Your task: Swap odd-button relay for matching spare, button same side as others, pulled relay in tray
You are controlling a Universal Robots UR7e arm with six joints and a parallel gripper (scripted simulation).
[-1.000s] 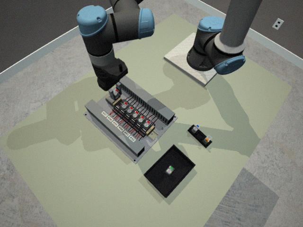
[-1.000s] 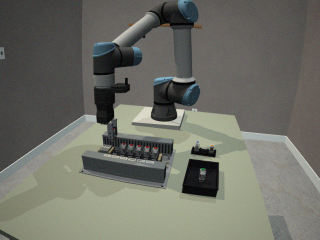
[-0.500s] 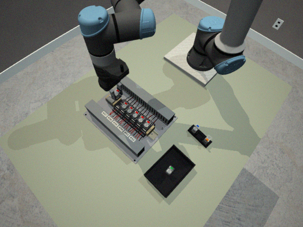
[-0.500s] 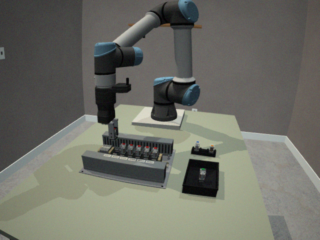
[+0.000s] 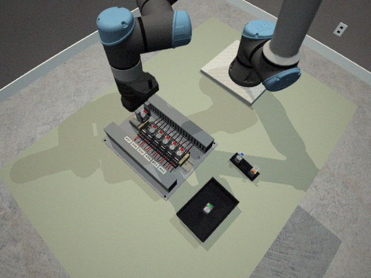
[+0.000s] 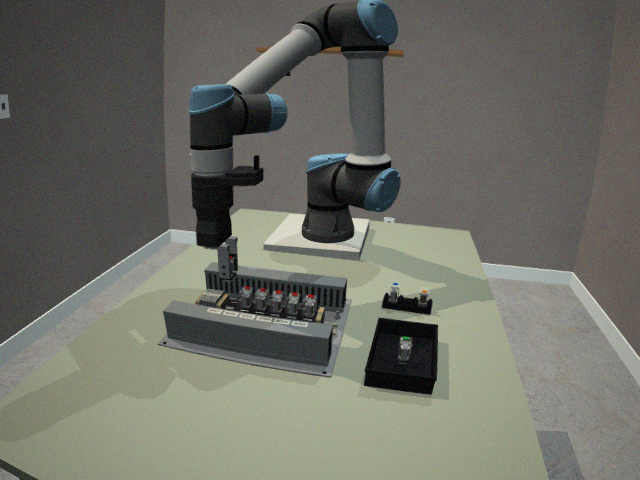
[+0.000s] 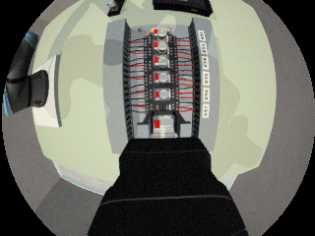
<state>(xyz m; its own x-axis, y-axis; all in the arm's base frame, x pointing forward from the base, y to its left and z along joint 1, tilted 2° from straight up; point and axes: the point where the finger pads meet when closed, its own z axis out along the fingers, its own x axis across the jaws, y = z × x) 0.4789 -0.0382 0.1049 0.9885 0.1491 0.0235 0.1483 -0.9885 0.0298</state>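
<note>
My gripper [image 5: 142, 114] is shut on a relay with a red button [image 6: 227, 260] and holds it upright in the air above the left end of the relay row, clear of the sockets. In the wrist view the held relay [image 7: 159, 124] sits just in front of the row [image 7: 159, 66]. The row [image 5: 165, 140] holds several seated relays, all with red buttons [image 6: 276, 299]. The socket under the held relay is hidden from view. A relay with a green button [image 5: 208, 208] lies in the black tray [image 5: 207, 209], which also shows in the exterior view [image 6: 402, 354].
A small black holder [image 5: 244, 166] right of the panel carries a blue-button relay [image 5: 239, 157] and an orange-button relay [image 5: 254, 171]. Grey wire ducts [image 5: 139, 160] [image 5: 181, 125] flank the row on both sides. The arm's base [image 5: 257, 68] stands on a white plate at the back.
</note>
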